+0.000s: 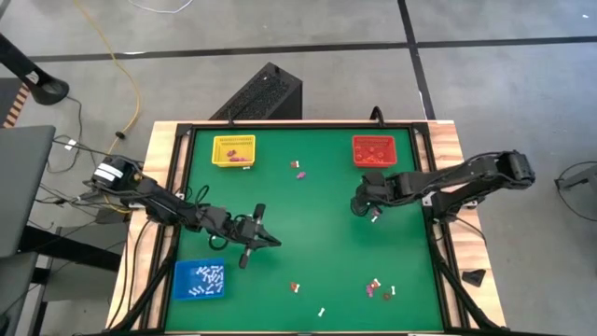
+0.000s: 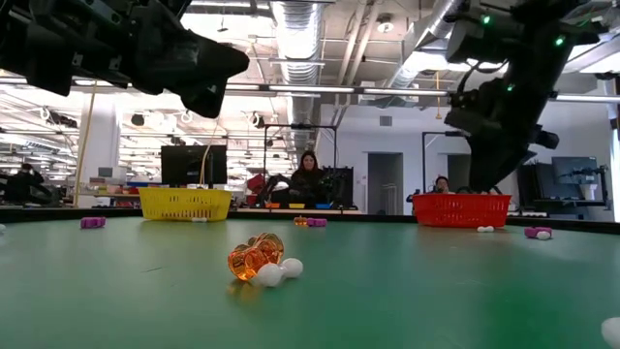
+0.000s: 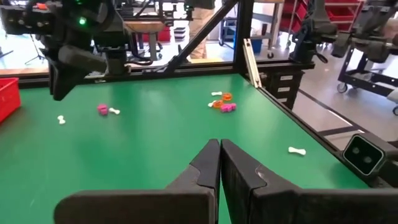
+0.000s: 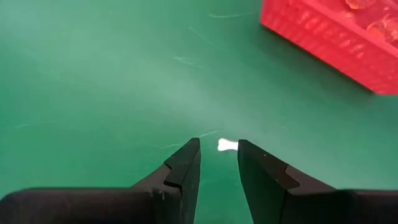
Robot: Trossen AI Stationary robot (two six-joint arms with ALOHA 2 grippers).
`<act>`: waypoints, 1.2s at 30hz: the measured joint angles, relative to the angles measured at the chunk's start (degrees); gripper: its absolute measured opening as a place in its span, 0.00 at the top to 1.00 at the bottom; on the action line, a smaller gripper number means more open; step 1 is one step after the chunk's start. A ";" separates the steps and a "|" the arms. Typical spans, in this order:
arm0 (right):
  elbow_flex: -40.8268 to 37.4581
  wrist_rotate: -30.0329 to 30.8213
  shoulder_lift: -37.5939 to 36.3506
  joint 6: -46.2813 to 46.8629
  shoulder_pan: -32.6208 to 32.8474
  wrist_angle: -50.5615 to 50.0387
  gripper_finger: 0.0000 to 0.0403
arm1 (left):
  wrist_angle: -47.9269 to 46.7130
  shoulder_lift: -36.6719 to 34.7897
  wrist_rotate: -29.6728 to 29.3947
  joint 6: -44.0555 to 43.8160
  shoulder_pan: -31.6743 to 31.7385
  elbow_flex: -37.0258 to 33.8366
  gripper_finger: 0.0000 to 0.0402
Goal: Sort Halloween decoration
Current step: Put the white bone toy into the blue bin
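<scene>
In the high view, the left gripper (image 1: 266, 239) sat in the lower left-centre of the green table (image 1: 317, 233) with its fingers pressed together on nothing, while the right gripper (image 1: 366, 207) hovered right of centre, just below the red tray (image 1: 376, 150), its fingers partly apart and empty above a white bone trinket (image 1: 374, 218). The yellow tray (image 1: 233, 149) at upper left held a few purple pieces, the red tray held orange-red pieces, and the blue tray (image 1: 199, 280) at lower left held a heap of white sticks. Loose Halloween decoration (image 1: 378, 287) lay scattered along the bottom edge, with a pair (image 1: 299, 170) near the top centre. In the low view, an orange trinket (image 2: 255, 257) touching a white one occupied the centre foreground, with purple bits (image 2: 93, 222) far off at left. The left wrist view showed its own closed fingers at the bottom and a small cluster (image 3: 222, 103) of orange, pink and white right of centre. In the right wrist view, the white bone lay between the parted fingertips, the red tray at upper right. These pieces looked light, hard and liable to skitter; I would judge the bone best pinched across its thin shaft.
</scene>
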 joint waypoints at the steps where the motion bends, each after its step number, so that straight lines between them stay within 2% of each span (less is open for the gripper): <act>1: 0.00 0.18 0.62 0.04 -0.19 -0.01 0.66 | -0.06 0.00 -0.01 -0.02 0.00 0.00 1.00; 13: -0.55 0.19 11.70 -2.63 -2.85 0.65 0.66 | -1.10 -0.02 -0.07 -1.45 0.00 0.00 1.00; 21: -0.52 1.39 12.52 -2.69 -5.00 3.58 0.66 | -1.85 -0.02 -0.13 -1.51 0.00 0.00 1.00; 30: -0.35 -2.93 15.89 -3.34 -6.29 5.70 0.66 | -4.08 -0.02 -0.87 -1.51 0.00 0.02 1.00; 36: -0.29 -3.06 17.71 -3.74 -5.35 5.99 0.69 | -4.78 -0.02 -1.33 -1.51 0.00 0.02 1.00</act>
